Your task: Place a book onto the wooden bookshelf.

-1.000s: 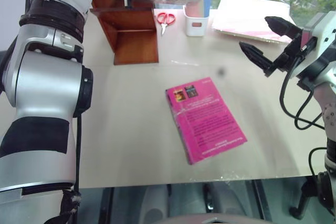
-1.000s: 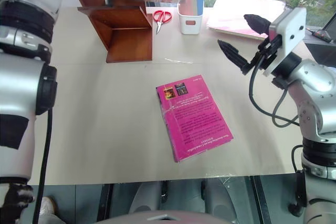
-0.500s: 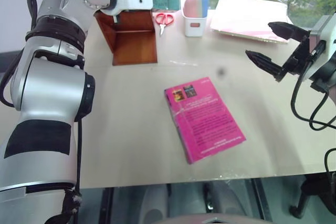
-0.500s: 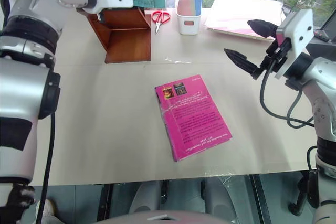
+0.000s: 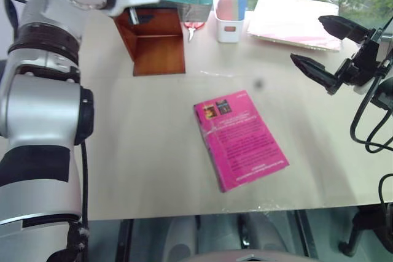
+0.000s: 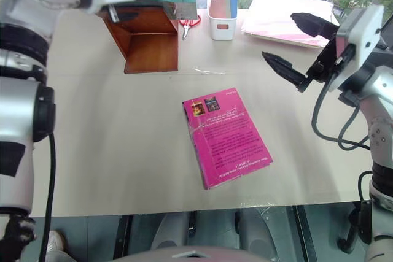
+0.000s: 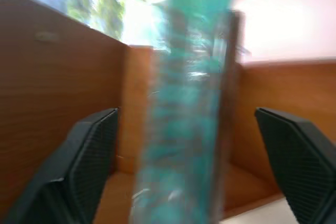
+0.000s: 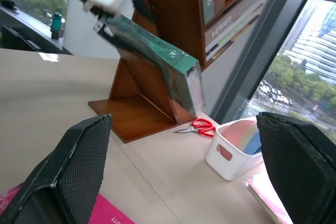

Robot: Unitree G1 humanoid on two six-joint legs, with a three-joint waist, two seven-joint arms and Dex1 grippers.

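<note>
The teal-green book lies about level over the wooden bookshelf at the table's far left, high above the shelf's base board. It does not rest on the board. My left gripper is at one end of the book and is open. Its fingers stand wide apart, with a gap to the book on each side. In the left wrist view the shelf's brown panels lie behind and under the book. My right gripper hovers open and empty over the table's right side, far from the shelf.
A magenta-pink paperback lies flat in the middle of the table. Red scissors and a white container sit just right of the shelf. A pale pink folder stack lies at the back right.
My left gripper has gone from shut on the book to open, and the left hand has shifted left. The right gripper has drawn back a little. The pink paperback has not moved.
</note>
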